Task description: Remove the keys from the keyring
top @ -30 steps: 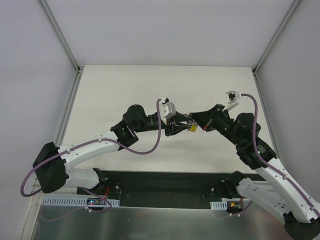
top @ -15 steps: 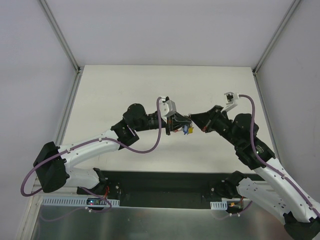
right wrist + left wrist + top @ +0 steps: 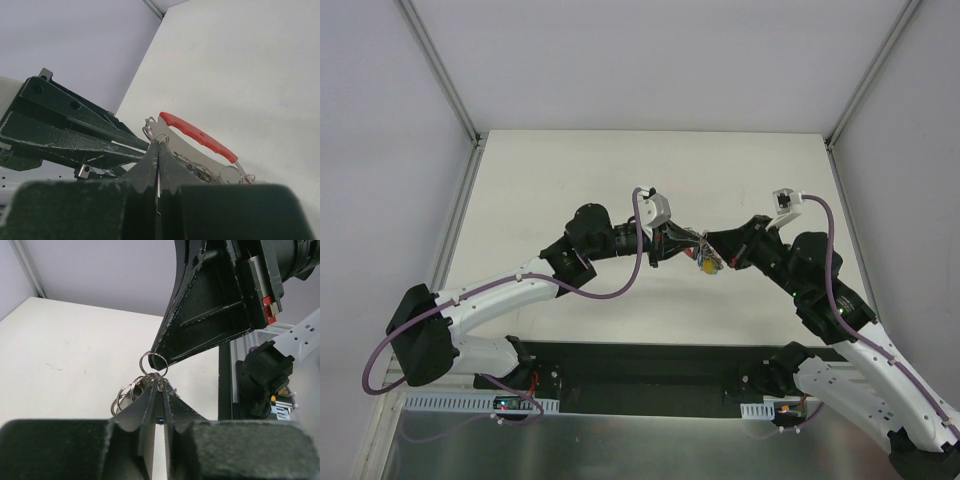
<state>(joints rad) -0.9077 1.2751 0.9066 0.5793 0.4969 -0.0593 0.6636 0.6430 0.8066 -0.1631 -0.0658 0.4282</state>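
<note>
**Left fingers.** The left fingers (image 3: 146, 412) are almost closed, with a narrow gap seen between the tips. The left gripper (image 3: 157, 390) is clamped on the keys (image 3: 706, 264) at the top of the bunch. Silvery metal is seen pinched between the tips in the left wrist view.

**Right fingers.** The right fingers (image 3: 170, 172) are fully closed. The right gripper (image 3: 158, 147) is closed on the keyring (image 3: 142, 362), a thin wire loop that is seen at its tips.

**Keyring.** In the left wrist view the keyring stands upright just above the left fingertips. It is overlapped by the pointed tip of the right gripper, which comes in from above.

**Keys.** Further silvery loops (image 3: 125, 395) are gathered just beside the left fingers. In the right wrist view a red key head (image 3: 197, 134) is seen curving behind the right fingertips, with thin wire loops just below it. In the top view a yellow head (image 3: 706, 267) hangs lowest in the bunch.

**Position.** The bunch is held between the two grippers, which meet tip to tip near the middle of the white table (image 3: 570, 170). The keys do not touch the table.

**Arms.** Both arms are extended inward from the near edge. A purple cable (image 3: 620, 290) is looped along the left arm.
</note>
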